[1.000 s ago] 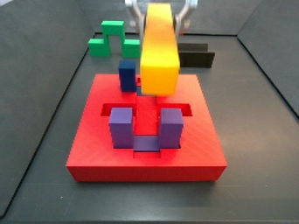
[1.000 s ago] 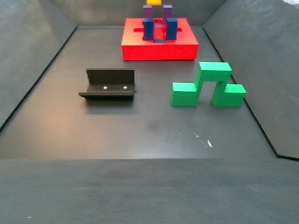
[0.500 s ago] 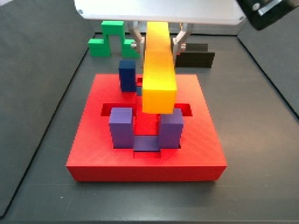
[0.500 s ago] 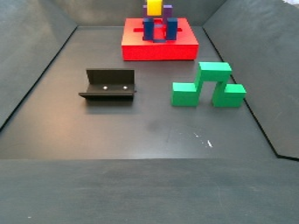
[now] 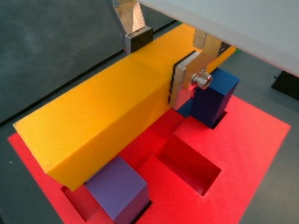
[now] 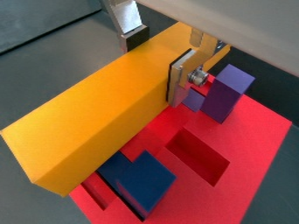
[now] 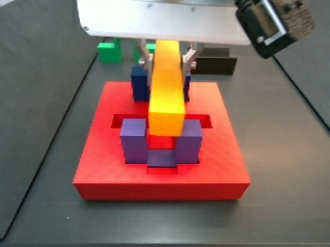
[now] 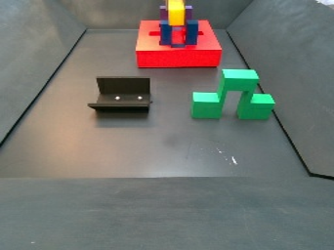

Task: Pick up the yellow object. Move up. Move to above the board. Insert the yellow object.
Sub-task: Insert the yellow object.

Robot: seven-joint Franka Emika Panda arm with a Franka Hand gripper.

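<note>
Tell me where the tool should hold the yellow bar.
Across its two long flat sides, near one end, from above. The tool grips the yellow bar that way, leaving its length free to pass between the posts on the red board.

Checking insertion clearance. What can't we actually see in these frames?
- Slot under the yellow object: hidden by the bar itself in both wrist views.
- Claw: partly cut off by the frame edge in both wrist views.
- Board: too small in a side view to judge seating between the posts.
</note>
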